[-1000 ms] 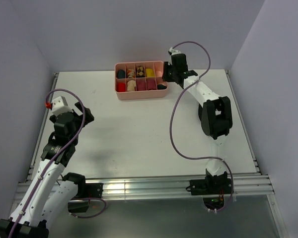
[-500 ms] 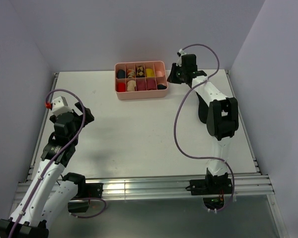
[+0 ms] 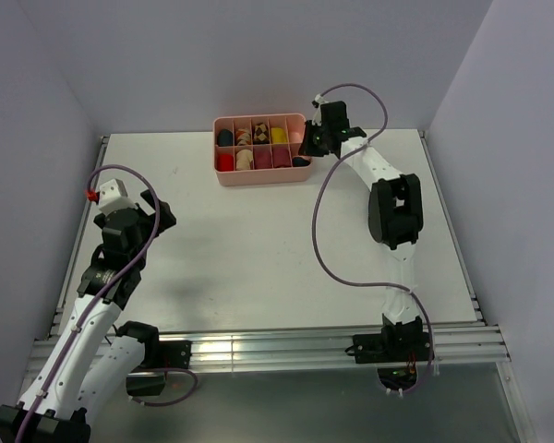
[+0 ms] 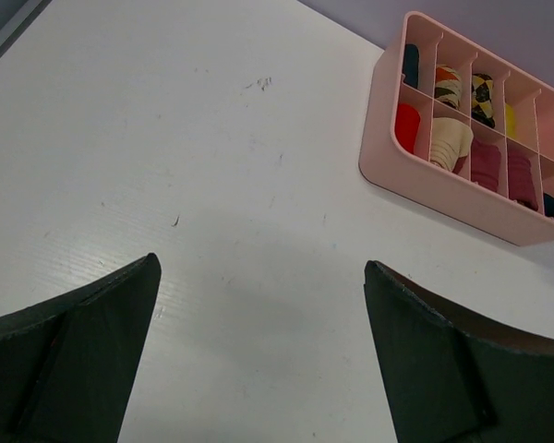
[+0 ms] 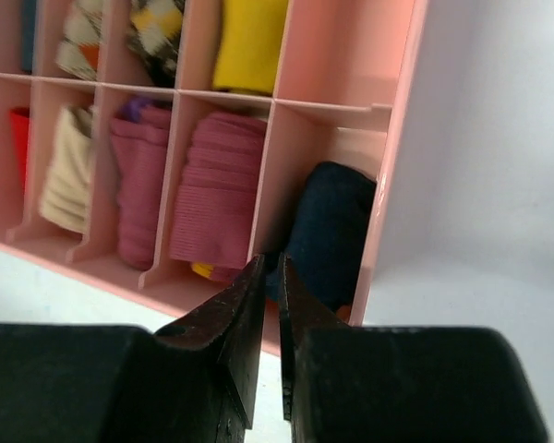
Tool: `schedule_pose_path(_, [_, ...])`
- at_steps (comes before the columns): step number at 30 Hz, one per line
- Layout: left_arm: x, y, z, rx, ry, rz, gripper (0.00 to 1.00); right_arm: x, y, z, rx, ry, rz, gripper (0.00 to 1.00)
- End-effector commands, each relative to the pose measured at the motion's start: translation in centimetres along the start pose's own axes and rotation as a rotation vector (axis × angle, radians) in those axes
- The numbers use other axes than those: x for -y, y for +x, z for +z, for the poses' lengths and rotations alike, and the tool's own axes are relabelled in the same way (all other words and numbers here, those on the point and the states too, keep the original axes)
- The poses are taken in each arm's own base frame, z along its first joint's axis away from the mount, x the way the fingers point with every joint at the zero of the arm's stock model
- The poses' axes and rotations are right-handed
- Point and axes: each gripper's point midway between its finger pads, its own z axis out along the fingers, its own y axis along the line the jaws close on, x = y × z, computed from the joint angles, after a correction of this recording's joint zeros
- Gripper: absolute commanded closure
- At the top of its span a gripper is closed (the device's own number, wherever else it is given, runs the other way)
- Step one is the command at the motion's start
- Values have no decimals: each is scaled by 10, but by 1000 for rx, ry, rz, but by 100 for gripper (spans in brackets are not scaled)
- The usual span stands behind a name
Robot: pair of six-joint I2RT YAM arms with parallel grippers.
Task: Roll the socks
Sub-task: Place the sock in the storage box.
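I have the pink tray (image 3: 258, 178) at the far middle of the tabletop (image 3: 258, 258), split into two rows of five compartments. All the socks I can see are rolled up and sitting in it.

In the far row, from the left, there is a dark blue roll (image 3: 224, 137), a beige-and-orange patterned roll (image 4: 450, 85), a yellow-and-brown argyle roll (image 4: 483, 92) and a plain yellow roll (image 5: 249, 41). The right-end compartment of that row shows only its bare pink floor.

In the near row, from the left, I count a red roll (image 4: 406, 127) and a cream roll (image 4: 451, 143). Next come a left maroon roll (image 5: 143, 185) with a bit of purple at its far end and a right maroon roll (image 5: 217, 198) with a speck of yellow at its near end. A dark sock roll (image 5: 332, 231) fills the right-end compartment, tucked against the tray's right wall.

My right tool (image 5: 270, 268) hangs over the tray's near right corner. Its tips line up with the divider between the right maroon roll and the dark sock roll. The fingers are drawn almost together, with only a thin slit between them and nothing caught in it. I cannot tell whether the tips touch the tray.

My left tool (image 4: 258, 268) is spread wide with nothing between its fingers, over bare tabletop on the left side, well apart from the tray.
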Motion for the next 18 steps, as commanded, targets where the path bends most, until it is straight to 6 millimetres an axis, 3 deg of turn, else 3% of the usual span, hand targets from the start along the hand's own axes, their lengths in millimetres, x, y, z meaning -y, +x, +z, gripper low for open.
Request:
schedule_pose_path(1, [1, -3, 1, 17, 7, -1, 3, -2, 6, 10, -38, 33, -61, 83])
schedule_pose_path(6, [0, -1, 1, 15, 5, 11, 3, 1, 22, 25, -105, 70, -84, 83])
schedule_pose_path(12, [-3, -1, 0, 14, -9, 20, 3, -2, 17, 25, -111, 81, -84, 82])
schedule_pose_path(14, [-3, -2, 0, 18, -9, 19, 3, -4, 10, 21, -86, 81, -86, 81])
schedule_pose_path(15, [-2, -3, -1, 23, -4, 14, 3, -14, -7, 6, -38, 65, -94, 81])
schedule_pose_path(17, [0, -6, -1, 32, 3, 6, 3, -21, -21, -6, 29, 44, -103, 78])
schedule_pose_path(18, [1, -8, -1, 36, 7, 0, 3, -33, -43, -30, 96, 28, -114, 76])
